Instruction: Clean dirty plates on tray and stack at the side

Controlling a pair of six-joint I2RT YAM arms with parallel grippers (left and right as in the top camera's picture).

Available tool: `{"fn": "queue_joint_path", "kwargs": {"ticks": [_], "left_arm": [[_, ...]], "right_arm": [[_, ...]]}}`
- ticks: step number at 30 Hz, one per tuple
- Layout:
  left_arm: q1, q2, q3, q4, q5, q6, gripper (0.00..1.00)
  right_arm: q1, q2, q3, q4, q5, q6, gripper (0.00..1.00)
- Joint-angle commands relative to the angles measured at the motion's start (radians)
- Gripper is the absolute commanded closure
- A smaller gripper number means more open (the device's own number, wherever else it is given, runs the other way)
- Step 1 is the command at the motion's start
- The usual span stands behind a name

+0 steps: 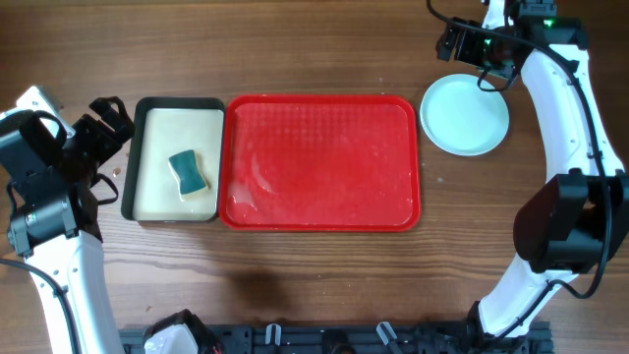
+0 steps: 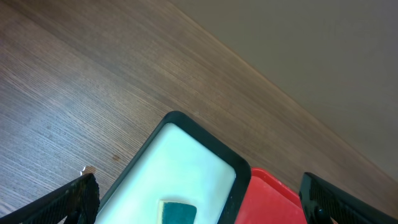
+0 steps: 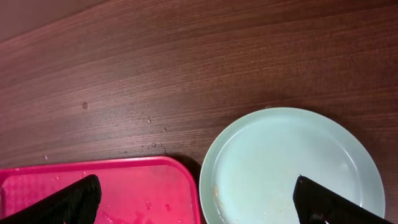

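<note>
The red tray (image 1: 324,202) lies mid-table with no plate on it, only wet streaks; its corner (image 3: 124,186) shows in the right wrist view. A pale blue plate (image 1: 465,116) sits on the wood just right of the tray, with a whiter rim peeking out beneath it on the left. In the right wrist view the plate (image 3: 292,162) has a faint yellowish smear near its left rim. My right gripper (image 1: 488,74) hovers open above the plate's far edge, its jaws (image 3: 196,186) wide apart and holding nothing. My left gripper (image 1: 110,118) is open beside the cream tray, also (image 2: 199,193) holding nothing.
A black-rimmed cream tray (image 1: 157,128) sits against the red tray's left side and holds a teal sponge (image 1: 190,172). The left wrist view shows the sponge (image 2: 177,211), the cream tray's rim (image 2: 205,134) and the red tray's edge (image 2: 267,196). The table's far edge runs behind them.
</note>
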Motion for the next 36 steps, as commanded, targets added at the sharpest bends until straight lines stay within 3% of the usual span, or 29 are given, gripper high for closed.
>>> {"fn": "queue_joint_path", "kwargs": {"ticks": [1, 10, 22, 33, 36], "left_arm": [[0.005, 0.005, 0.008, 0.002, 0.009, -0.009, 0.0], [0.005, 0.005, 0.008, 0.002, 0.009, -0.009, 0.0], [0.005, 0.005, 0.008, 0.002, 0.009, -0.009, 0.0], [0.005, 0.005, 0.008, 0.002, 0.009, -0.009, 0.0], [0.005, 0.005, 0.008, 0.002, 0.009, -0.009, 0.0]], "right_arm": [[0.003, 0.011, 0.011, 0.005, -0.008, 0.005, 0.0], [0.003, -0.172, 0.011, 0.005, -0.008, 0.005, 0.0], [0.003, -0.647, 0.011, 0.005, -0.008, 0.005, 0.01], [0.027, -0.967, 0.011, -0.019, -0.008, 0.005, 0.0], [0.067, -1.036, 0.01, -0.044, 0.103, -0.085, 0.0]]}}
